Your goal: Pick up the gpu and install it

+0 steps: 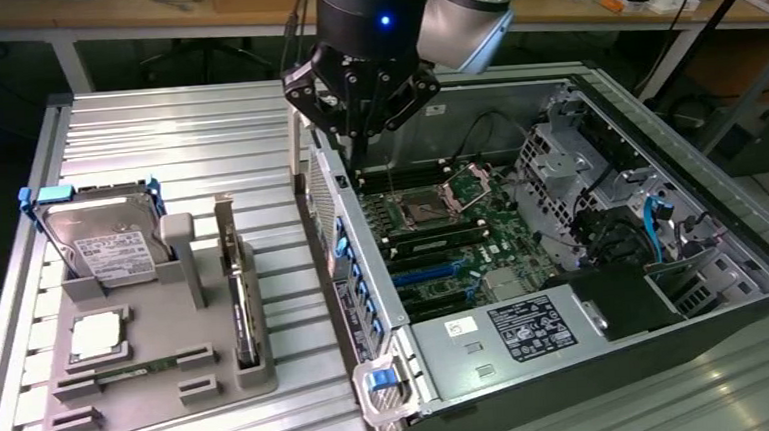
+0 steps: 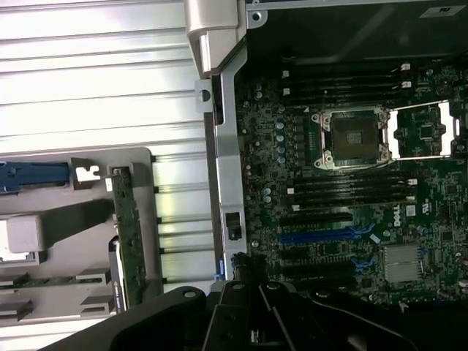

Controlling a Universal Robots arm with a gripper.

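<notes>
The tool [image 1: 356, 129] hung with its fingers drawn together, gripping nothing, above the rear wall of the open computer case [image 1: 335, 213]. The gpu [image 1: 238, 295] stood on edge in a slot of the grey holder [image 1: 154, 385] on the table [image 1: 166, 139], at the exterior view's left of the case, beside the hard drive [image 1: 106, 243].

Table [image 1: 152, 130] under the holder [image 1: 164, 334] is ribbed, satiny metal. Holder's matt grey plastic. On it: hard drive [image 1: 98, 238] with shiny metal face and paper label, gpu [image 1: 238, 295] with dull dark board. Case [image 1: 448, 362] beside the holder is bare sheet metal.
</notes>
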